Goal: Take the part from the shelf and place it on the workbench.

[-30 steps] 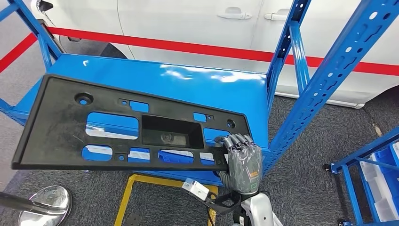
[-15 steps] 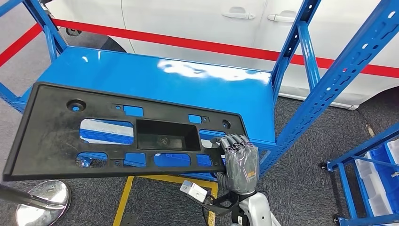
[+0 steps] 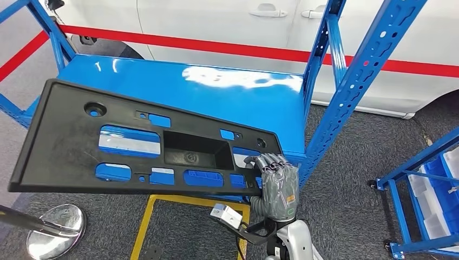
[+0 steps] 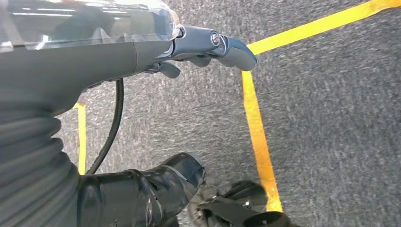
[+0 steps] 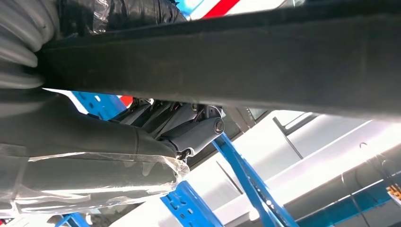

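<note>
Your right hand point(image 3: 277, 181) grips the near right corner of the long black panel point(image 3: 70, 146), fingers over the top edge. In the right wrist view the panel's edge point(image 5: 236, 61) runs between the fingers point(image 5: 161, 116) and the thumb. From that hand, the panel stretches far out to the left, tilted, with its far end hanging past the blue shelf board point(image 3: 178, 92) and its middle over the board's near edge. I cannot tell whether it touches the shelf.

Your left hand point(image 4: 208, 47) hangs low over the grey carpet beside a yellow floor line point(image 4: 257, 137); its fingers look open and extended, holding nothing, though most of them are hidden, so I cannot tell its state for sure.

The step in hand looks like drawing the panel off the shelf. All the weight sits far from your single grip, so keep the hold firm and move slowly; a quick turn would likely swing the far end down. Mind the blue upright point(image 3: 368, 70) just beyond the hand to the right, and the metal stand base point(image 3: 54, 230) under the panel's far end. Bringing the left hand under the panel would steady it.

I can read no brand, label or writing; the small white tag point(image 3: 226, 215) below the hand is too small to read.
</note>
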You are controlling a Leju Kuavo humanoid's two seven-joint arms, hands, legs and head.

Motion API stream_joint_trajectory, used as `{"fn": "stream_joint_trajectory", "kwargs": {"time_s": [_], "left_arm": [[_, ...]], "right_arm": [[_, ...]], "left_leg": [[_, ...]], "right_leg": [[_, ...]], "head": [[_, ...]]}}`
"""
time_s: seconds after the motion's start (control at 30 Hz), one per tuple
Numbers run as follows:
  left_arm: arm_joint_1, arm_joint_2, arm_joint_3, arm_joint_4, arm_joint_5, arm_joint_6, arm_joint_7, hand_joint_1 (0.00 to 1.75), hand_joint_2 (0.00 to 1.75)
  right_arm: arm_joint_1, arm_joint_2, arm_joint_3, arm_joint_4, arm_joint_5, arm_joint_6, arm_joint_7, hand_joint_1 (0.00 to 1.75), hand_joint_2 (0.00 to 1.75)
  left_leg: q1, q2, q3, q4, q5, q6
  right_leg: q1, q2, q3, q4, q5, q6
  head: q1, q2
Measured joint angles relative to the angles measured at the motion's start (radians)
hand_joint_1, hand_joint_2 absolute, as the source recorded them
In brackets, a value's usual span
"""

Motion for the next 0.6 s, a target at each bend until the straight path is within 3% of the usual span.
{"fn": "stream_joint_trajectory", "kwargs": {"time_s": [0.03, 0.07, 0.13, 0.2, 0.33, 0.4, 0.5, 0.6], "left_arm": [[0.0, 0.0, 0.0, 0.0, 0.0, 0.0, 0.0, 0.0, 1.75], [0.0, 0.0, 0.0, 0.0, 0.0, 0.0, 0.0, 0.0, 1.75], [-0.001, 0.001, 0.0, 0.0, 0.0, 0.0, 0.0, 0.0, 1.75], [-0.002, 0.001, 0.0, 0.0, 0.0, 0.0, 0.0, 0.0, 1.75], [0.0, 0.0, 0.0, 0.0, 0.0, 0.0, -0.001, 0.0, 1.75], [-0.002, 0.0, 0.0, 0.0, 0.001, 0.0, -0.001, 0.0, 1.75], [-0.003, 0.0, 0.0, 0.0, 0.001, 0.0, -0.001, 0.0, 1.75], [-0.002, 0.0, 0.0, 0.0, 0.001, 0.0, -0.001, 0.0, 1.75]], "right_arm": [[0.0, 0.0, 0.0, 0.001, 0.0, 0.0, 0.0, 1.75, 1.75], [0.001, 0.0, 0.0, 0.002, -0.001, 0.0, 0.0, 1.75, 1.75], [0.001, 0.001, 0.0, 0.002, -0.001, 0.0, -0.001, 1.75, 1.75], [0.0, 0.001, 0.0, 0.002, -0.002, 0.0, -0.002, 1.75, 1.75], [0.0, 0.001, 0.0, 0.002, -0.002, 0.0, -0.003, 1.75, 1.75], [0.0, 0.001, 0.0, 0.002, -0.002, 0.0, -0.003, 1.75, 1.75], [0.0, 0.001, 0.0, 0.002, -0.002, 0.0, -0.003, 1.75, 1.75], [0.002, 0.0, 0.0, 0.004, -0.002, 0.0, -0.003, 1.75, 1.75]], "left_leg": [[0.0, 0.0, 0.007, 0.005, 0.003, -0.001], [0.0, 0.0, 0.035, -0.031, 0.024, 0.0], [-0.001, -0.001, 0.121, -0.17, 0.076, 0.007], [-0.005, -0.002, 0.17, -0.261, 0.098, 0.016], [-0.004, 0.0, 0.166, -0.28, 0.116, 0.041], [0.001, 0.003, 0.159, -0.287, 0.129, 0.054], [0.0, 0.004, 0.154, -0.287, 0.133, 0.059], [-0.002, 0.005, 0.135, -0.281, 0.141, 0.06]], "right_leg": [[0.0, 0.0, -0.006, 0.002, 0.004, 0.001], [0.0, 0.0, -0.011, 0.004, 0.006, 0.003], [0.001, 0.001, -0.016, 0.008, 0.01, 0.008], [0.003, 0.001, -0.021, 0.012, 0.016, 0.017], [0.004, 0.002, -0.03, 0.017, 0.017, 0.042], [0.004, 0.004, -0.046, 0.054, -0.02, 0.048], [0.003, 0.005, -0.061, 0.087, -0.05, 0.05], [0.0, 0.005, -0.101, 0.208, -0.109, 0.054]], "head": [[0.0, 0.0], [0.0, 0.0], [0.0, 0.0], [0.0, 0.0], [0.001, 0.0], [0.001, 0.0], [0.001, 0.0], [0.001, 0.0]]}}
